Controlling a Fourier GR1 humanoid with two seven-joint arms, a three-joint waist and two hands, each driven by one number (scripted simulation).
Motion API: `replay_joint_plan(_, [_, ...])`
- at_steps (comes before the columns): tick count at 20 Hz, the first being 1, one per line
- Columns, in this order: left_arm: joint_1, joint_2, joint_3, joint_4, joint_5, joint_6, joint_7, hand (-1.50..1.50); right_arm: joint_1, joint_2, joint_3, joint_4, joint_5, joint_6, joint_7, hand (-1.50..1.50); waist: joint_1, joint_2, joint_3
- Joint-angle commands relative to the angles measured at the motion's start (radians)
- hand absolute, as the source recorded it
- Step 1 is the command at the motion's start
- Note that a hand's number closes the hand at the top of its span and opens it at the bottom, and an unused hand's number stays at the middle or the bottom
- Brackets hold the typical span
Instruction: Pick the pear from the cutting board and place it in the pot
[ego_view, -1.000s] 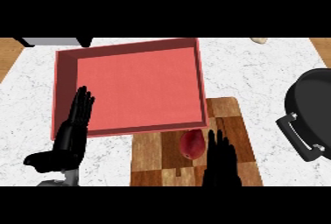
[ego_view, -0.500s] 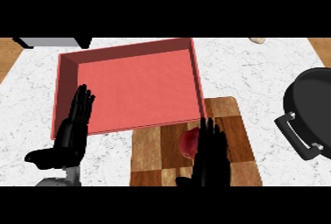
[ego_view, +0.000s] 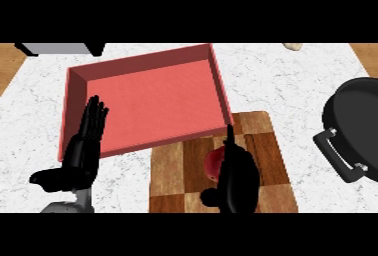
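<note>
Reddish pear (ego_view: 212, 162) sits on the chequered wooden cutting board (ego_view: 173, 192), tucked against the left, palm side of the black right hand (ego_view: 238, 180), fingers straight and not wrapped yet, big black pot (ego_view: 365, 120) off to its right.

The board (ego_view: 269, 145) is wood in checkered grain, lightly sheened. The counter (ego_view: 295, 85) looks like smooth white marbled stone. The tray (ego_view: 148, 95) is matt red, plastic-like. The pot (ego_view: 362, 117) is dull black, its handle (ego_view: 339, 155) capped in bright metal. The pear (ego_view: 213, 161) has smooth red skin.
</note>
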Motion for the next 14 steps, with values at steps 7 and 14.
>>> replay_joint_plan(7, [0.066, 0.004, -0.006, -0.069, -0.017, -0.019, 0.076, 0.00, -0.024, 0.000, 0.011, 0.022, 0.147, -0.024, 0.071, 1.50, 0.000, 0.008, -0.002])
replay_joint_plan(14, [-0.031, 0.015, 0.055, 0.025, 0.013, -0.060, 0.047, 0.00, 0.035, -0.095, 0.040, -0.061, 0.052, 0.043, -0.159, 1.50, -0.006, 0.011, -0.002])
